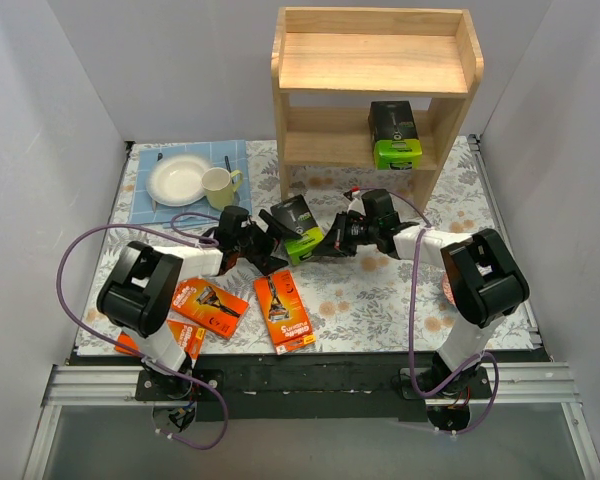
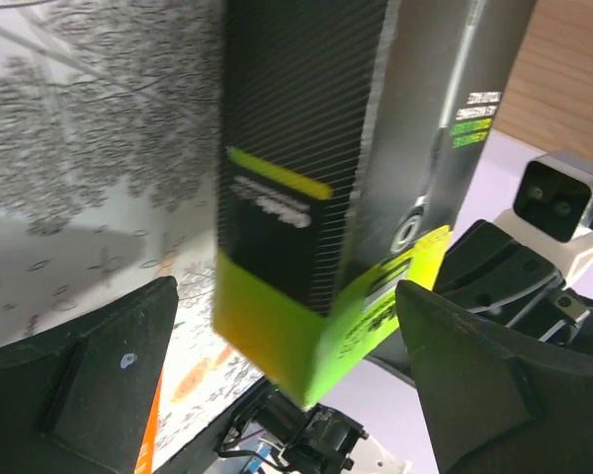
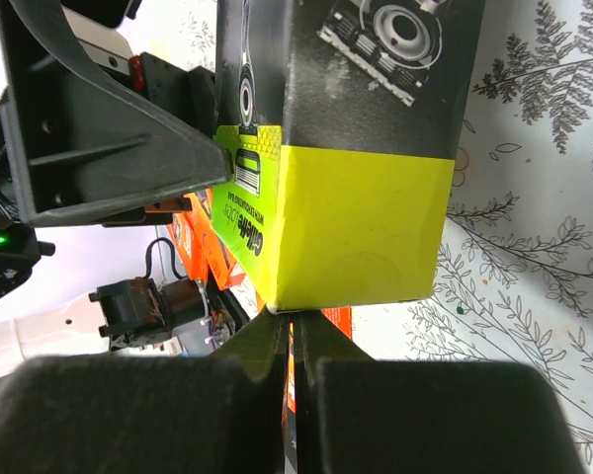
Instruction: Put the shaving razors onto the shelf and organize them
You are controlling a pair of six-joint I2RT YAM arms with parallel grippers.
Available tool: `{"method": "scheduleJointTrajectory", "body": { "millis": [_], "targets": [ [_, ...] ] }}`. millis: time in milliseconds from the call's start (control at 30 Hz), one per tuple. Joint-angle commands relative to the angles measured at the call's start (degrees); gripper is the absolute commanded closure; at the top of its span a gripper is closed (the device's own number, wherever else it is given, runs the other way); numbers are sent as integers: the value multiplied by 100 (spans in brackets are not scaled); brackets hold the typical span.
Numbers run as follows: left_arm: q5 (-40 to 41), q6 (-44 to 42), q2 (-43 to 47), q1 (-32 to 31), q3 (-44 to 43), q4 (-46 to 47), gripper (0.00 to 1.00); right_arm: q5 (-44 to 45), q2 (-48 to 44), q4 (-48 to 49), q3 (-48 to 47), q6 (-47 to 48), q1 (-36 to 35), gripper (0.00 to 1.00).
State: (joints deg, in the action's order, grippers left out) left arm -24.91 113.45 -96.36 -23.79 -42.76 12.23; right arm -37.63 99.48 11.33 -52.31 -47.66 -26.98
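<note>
Lime-and-black razor pack (image 1: pixel 298 232), mid-table between both arms, long axis angled toward shelf (image 1: pixel 378 90); left gripper (image 1: pixel 263 247) spread wide around it, right gripper (image 1: pixel 332 243) nearer shelf, shut.

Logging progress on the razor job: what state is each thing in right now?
Green-and-black pack: on the table between both arms.
Second green-and-black pack: on the shelf's lower tier.
Three orange packs: flat on the table.
Shelf: upright, top tier bare.
Left gripper: jaws open around the pack.
Right gripper: shut beside the pack.
Mug: upright.
</note>
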Motion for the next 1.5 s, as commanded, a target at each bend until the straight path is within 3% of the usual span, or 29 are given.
{"method": "scheduleJointTrajectory", "body": {
  "millis": [0,133,267,333,433,500,533,567,600,667,800,833,900,1133,1200,1467],
  "targets": [
    [-119,1601,-76,-125,-197,209,11,1,-219,396,-68,-24,-79,99],
    [-234,1724,-103,-143,-162,473,18,54,-236,370,-95,2,-140,99],
    [-357,1944,-103,-161,-145,517,16,124,-245,343,-68,-33,-158,99],
    [-340,1927,-68,-170,-109,605,20,133,-245,317,-86,2,-193,99],
    [-243,1813,20,-161,-144,623,34,124,-289,264,-68,116,-237,99],
    [-182,1551,108,-152,-232,544,70,150,-324,264,-33,265,-264,99],
    [-25,1488,213,-152,-293,309,80,203,-368,229,10,318,-272,99],
    [20,1391,257,-152,-242,124,82,325,-394,151,37,371,-272,99],
    [38,1286,310,-152,-163,131,72,370,-412,133,46,415,-281,99],
    [117,996,520,-143,152,166,73,466,-491,89,90,626,-272,91],
    [100,39,986,-117,698,613,100,485,-745,-463,-15,1117,-159,67],
    [56,-407,1074,-108,760,710,100,450,-920,-639,-50,1414,-97,58],
    [-119,-884,1389,-108,909,728,100,370,-1114,-956,-182,1784,139,52],
    [-1349,-2949,2269,-108,736,89,100,71,-1738,-3554,-789,3701,1080,46],
    [-1542,-3379,2393,-99,489,-220,100,150,-1923,-3857,-746,4157,1334,46],
    [-1755,-3708,1859,-91,-1231,-599,100,317,-3250,-4306,-279,4748,1494,48]
  ]
}}
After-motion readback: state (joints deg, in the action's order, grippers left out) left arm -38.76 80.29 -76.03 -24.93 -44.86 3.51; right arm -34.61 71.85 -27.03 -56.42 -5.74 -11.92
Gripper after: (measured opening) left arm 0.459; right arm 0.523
